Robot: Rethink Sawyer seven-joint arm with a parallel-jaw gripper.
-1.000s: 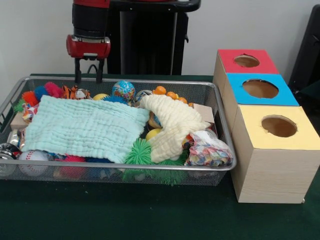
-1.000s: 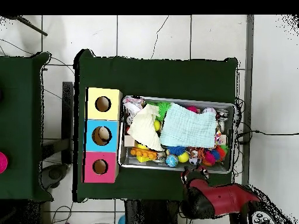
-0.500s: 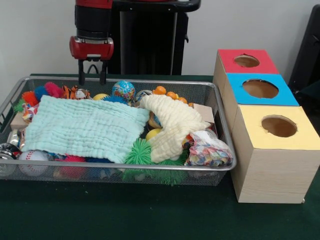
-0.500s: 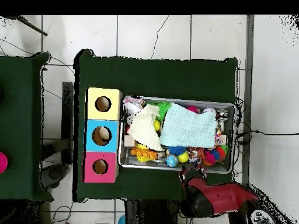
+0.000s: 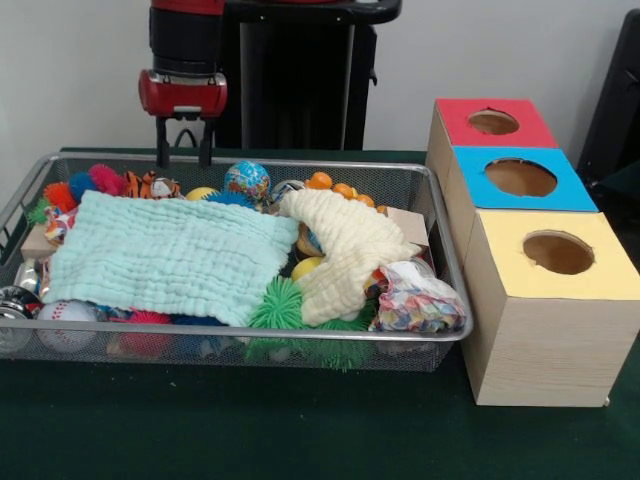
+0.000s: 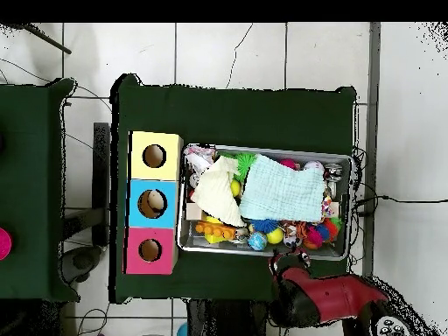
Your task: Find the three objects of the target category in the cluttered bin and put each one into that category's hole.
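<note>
At the upper left of the front view, the arm's last link is a black cylinder ending in a glossy red collar. Below it, the hand (image 5: 182, 155) shows two thin black prongs.

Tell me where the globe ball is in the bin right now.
In the front view the globe ball sits against the bin's far rim, between the tiger toy on its left and the orange beads on its right.
</note>
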